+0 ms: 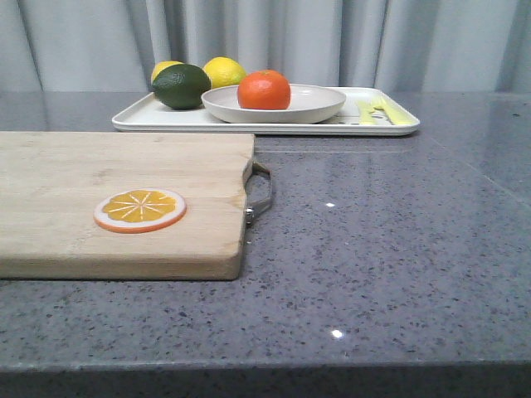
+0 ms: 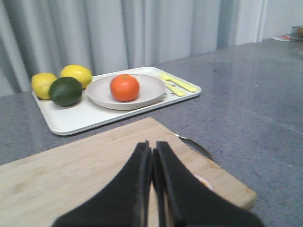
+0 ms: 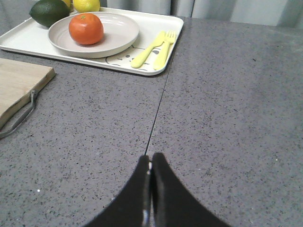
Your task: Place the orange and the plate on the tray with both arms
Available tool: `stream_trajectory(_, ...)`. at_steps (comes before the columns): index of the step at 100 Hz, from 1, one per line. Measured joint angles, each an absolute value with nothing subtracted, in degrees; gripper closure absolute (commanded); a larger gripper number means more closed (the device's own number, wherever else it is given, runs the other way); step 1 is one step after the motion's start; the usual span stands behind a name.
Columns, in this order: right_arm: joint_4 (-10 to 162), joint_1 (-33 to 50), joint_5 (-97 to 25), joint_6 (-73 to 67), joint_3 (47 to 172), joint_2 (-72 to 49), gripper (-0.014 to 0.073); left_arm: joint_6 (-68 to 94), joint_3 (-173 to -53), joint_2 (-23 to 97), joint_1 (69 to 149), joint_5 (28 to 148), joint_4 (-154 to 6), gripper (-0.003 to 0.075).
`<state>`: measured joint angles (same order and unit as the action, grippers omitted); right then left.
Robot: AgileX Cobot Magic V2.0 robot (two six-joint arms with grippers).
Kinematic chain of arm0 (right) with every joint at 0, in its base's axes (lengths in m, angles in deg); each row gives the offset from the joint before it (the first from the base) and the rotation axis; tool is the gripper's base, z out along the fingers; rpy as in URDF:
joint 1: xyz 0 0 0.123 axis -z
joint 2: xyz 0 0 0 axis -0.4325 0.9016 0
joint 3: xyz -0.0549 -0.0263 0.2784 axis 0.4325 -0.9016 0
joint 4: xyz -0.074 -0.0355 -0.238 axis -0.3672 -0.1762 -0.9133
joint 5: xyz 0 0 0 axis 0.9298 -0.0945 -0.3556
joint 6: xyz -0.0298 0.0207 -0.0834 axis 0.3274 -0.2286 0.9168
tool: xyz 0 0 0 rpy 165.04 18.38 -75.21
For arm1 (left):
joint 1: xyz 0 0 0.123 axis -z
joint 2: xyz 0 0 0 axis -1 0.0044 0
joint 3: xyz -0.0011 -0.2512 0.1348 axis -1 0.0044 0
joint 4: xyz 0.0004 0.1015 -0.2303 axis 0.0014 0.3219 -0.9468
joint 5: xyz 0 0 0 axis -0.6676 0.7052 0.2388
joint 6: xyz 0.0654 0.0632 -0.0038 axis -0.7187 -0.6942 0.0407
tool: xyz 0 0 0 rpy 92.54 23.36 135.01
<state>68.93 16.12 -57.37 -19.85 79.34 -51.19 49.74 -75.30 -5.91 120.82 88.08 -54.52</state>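
Ahead of your left gripper [image 2: 152, 161], whose black fingers are pressed together and empty, the speckled grey stone counter [image 1: 390, 249] runs to pale pleated curtains [image 1: 274, 37]. Your right gripper [image 3: 150, 170] is likewise closed on nothing. Beyond both, the glossy orange [image 1: 264, 89] sits in the round plate [image 1: 319, 104] on the white tray [image 1: 158, 120].

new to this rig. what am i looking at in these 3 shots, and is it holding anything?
It is a two-armed robot at a grey table. One picture looks forward over the table; the other two come from cameras on each wrist, so the black shapes are the left pincer and right pincer, both shut and empty. The orange sits in the plate, which rests on the tray beside lemons, a dark green fruit and yellow cutlery. Nearer lies a wooden board with an orange slice.
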Motion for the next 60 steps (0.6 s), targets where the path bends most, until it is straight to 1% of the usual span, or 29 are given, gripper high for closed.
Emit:
stream_trajectory(24,68.9,16.1,-57.5,-19.9,79.3,-51.2,0.0661,49.7,-67.6,-11.6,109.3,82.3,-54.5,0.0741)
stream_trajectory(51,68.9,16.1,-57.5,-19.9,79.3,-51.2,0.0661,49.7,-59.5,-18.8,96.1,80.9,-54.5,0.0741)
stream_trajectory(60,68.9,16.1,-57.5,-19.9,79.3,-51.2,0.0661,49.7,-57.1,-20.5,92.7,80.8,-54.5,0.0741)
